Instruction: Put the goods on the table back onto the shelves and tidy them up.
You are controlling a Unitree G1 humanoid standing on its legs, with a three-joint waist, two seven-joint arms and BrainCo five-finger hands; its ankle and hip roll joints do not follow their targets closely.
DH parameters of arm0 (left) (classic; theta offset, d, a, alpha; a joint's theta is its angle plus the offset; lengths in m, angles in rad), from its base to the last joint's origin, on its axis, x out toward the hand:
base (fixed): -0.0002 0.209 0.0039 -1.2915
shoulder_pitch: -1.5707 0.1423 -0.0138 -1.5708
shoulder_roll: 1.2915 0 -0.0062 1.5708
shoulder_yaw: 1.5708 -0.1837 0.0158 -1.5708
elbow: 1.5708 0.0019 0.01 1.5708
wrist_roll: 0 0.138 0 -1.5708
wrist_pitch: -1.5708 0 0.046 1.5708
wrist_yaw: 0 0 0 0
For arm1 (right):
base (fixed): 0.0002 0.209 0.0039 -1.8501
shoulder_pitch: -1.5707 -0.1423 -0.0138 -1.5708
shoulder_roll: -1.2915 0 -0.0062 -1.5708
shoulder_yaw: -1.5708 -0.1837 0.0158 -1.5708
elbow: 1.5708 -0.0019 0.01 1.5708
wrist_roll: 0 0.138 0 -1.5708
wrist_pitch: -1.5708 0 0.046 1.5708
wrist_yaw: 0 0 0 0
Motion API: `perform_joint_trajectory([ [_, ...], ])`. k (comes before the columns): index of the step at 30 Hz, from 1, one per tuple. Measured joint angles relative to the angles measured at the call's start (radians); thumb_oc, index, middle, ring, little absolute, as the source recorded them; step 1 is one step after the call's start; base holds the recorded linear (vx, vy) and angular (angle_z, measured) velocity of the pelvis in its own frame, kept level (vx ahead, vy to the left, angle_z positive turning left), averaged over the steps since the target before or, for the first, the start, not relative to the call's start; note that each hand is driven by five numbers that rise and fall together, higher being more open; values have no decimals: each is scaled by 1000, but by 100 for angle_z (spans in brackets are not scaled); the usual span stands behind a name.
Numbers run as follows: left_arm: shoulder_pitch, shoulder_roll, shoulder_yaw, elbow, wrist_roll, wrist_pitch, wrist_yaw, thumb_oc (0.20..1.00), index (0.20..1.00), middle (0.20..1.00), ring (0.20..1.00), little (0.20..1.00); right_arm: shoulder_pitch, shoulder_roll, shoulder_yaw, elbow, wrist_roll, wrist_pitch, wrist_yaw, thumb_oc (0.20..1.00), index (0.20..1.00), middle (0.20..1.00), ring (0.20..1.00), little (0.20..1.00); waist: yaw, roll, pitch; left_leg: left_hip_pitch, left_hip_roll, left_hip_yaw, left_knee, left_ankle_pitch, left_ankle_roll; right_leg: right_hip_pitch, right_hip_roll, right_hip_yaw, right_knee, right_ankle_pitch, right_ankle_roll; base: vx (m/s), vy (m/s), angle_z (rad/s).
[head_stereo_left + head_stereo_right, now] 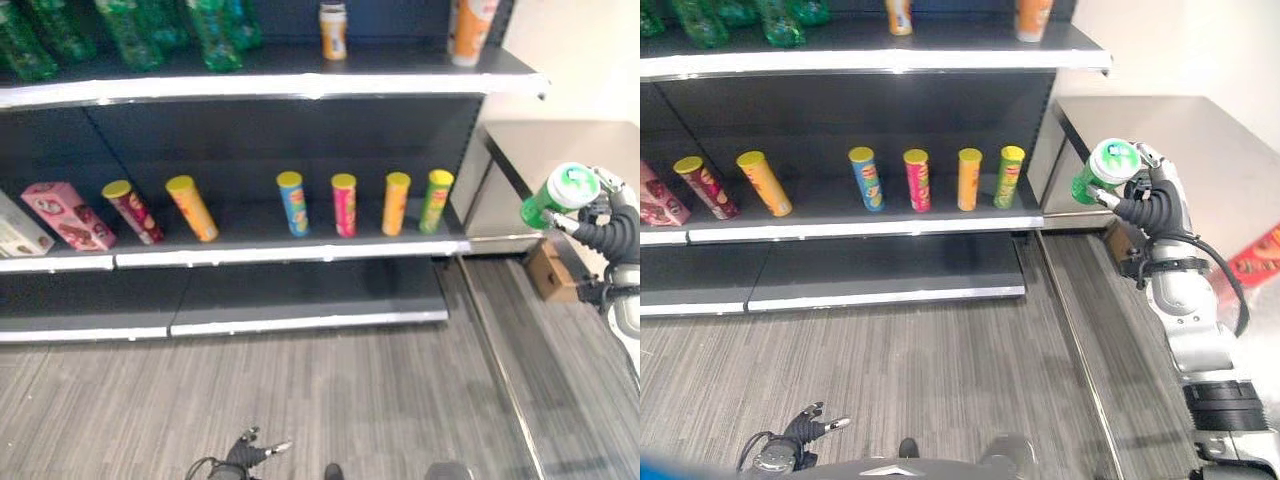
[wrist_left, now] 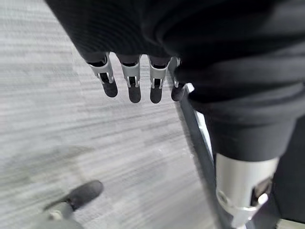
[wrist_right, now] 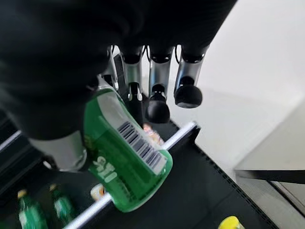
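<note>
A green can with a white lid (image 1: pixel 558 196) is held up to the right of the shelves, at the height of the middle shelf. My right hand (image 1: pixel 612 228) is shut on it, and the right wrist view shows the can (image 3: pixel 127 160) clasped between thumb and fingers (image 3: pixel 157 90). Behind this hand stands the steel table (image 1: pixel 1170 125). On the middle shelf (image 1: pixel 290 250), several chip tubes (image 1: pixel 343 204) stand in a row. My left hand (image 1: pixel 246 456) hangs low over the floor with relaxed fingers (image 2: pixel 134 86) and nothing in it.
Green bottles (image 1: pixel 135 30) and orange bottles (image 1: pixel 333 30) stand on the top shelf. A pink box (image 1: pixel 68 214) lies at the middle shelf's left end. A red pack (image 1: pixel 1258 258) lies on the table's right side. A cardboard box (image 1: pixel 551 270) sits under the table.
</note>
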Motion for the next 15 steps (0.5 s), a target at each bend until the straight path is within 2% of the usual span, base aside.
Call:
perform_joint_trajectory([
  [3, 13, -26, -4, 0, 0, 2, 0, 1000, 1000, 1000, 1000, 1000, -24, -17, -7, -3, 2, -2, 0, 200, 200, 200, 200, 200, -9, 37, 17, 9, 20, -17, -3, -19, -5, -26, 64, -61, -341, 29, -8, 177, -17, 6],
  [4, 9, -29, -4, -1, 0, 4, 0, 1000, 1000, 1000, 1000, 1000, -23, -23, -13, -3, 2, -3, 0, 200, 200, 200, 200, 200, -16, 41, 22, 10, 27, -24, -3, -19, -6, -18, 80, -70, -424, 46, 7, 328, -6, 32],
  [5, -12, -39, -5, 17, 1, 9, -10, 1000, 1000, 1000, 1000, 1000, -31, -38, -28, 8, 4, -3, -1, 200, 200, 200, 200, 200, -36, 29, 38, 27, 30, -51, -4, -32, -22, -20, 131, -43, -617, 121, 24, 294, -11, 39],
  [6, -21, -41, -3, 27, 2, 12, -13, 1000, 1000, 1000, 1000, 1000, -37, -38, -39, 8, 4, -3, -1, 200, 200, 200, 200, 200, -37, 17, 41, 37, 26, -54, -4, -41, -28, -22, 143, -47, -679, 146, 26, 286, -16, 32],
  [9, -22, -51, 16, 37, 9, 13, -25, 1000, 1000, 1000, 1000, 1000, -69, -42, -40, 10, 7, -5, -16, 200, 200, 200, 200, 200, -53, -22, 42, 88, 16, -88, -5, -81, -77, -5, 145, -105, -670, 154, 42, 185, -67, 36],
  [10, -19, -59, 19, 35, 10, 13, -26, 1000, 1000, 1000, 1000, 1000, -69, -59, -42, 9, 8, -7, -20, 200, 200, 200, 200, 200, -62, -26, 38, 106, 19, -117, -5, -96, -98, 13, 145, -111, -652, 187, 31, 140, -61, 67],
  [12, -20, -89, 19, 12, 18, 11, -30, 1000, 1000, 1000, 1000, 1000, -70, -111, -58, 12, 13, -7, -19, 200, 200, 200, 200, 200, -62, 20, 38, 114, 72, -141, -5, -112, -129, 30, 193, -139, -644, 211, 31, 251, -129, 53],
  [13, -20, -95, 19, -1, 26, 11, -31, 1000, 1000, 1000, 1000, 1000, -73, -128, -61, 11, 13, -7, -19, 200, 200, 200, 200, 200, -59, 28, 34, 114, 88, -135, -5, -112, -132, 32, 211, -137, -645, 227, 11, 313, -175, 38],
  [14, -25, -104, 27, 1, 37, 9, -31, 1000, 1000, 1000, 1000, 1000, -82, -144, -62, 16, 15, -6, -16, 200, 200, 200, 200, 200, -62, 45, 36, 122, 125, -136, -5, -116, -135, 48, 232, -153, -641, 241, -7, 211, -140, 45],
  [15, -27, -111, 26, 2, 38, 11, -32, 1000, 1000, 1000, 1000, 1000, -83, -162, -63, 17, 17, -4, -10, 200, 200, 200, 200, 200, -67, 57, 31, 129, 152, -139, -4, -128, -151, 61, 252, -172, -638, 246, -14, 127, -93, 48],
])
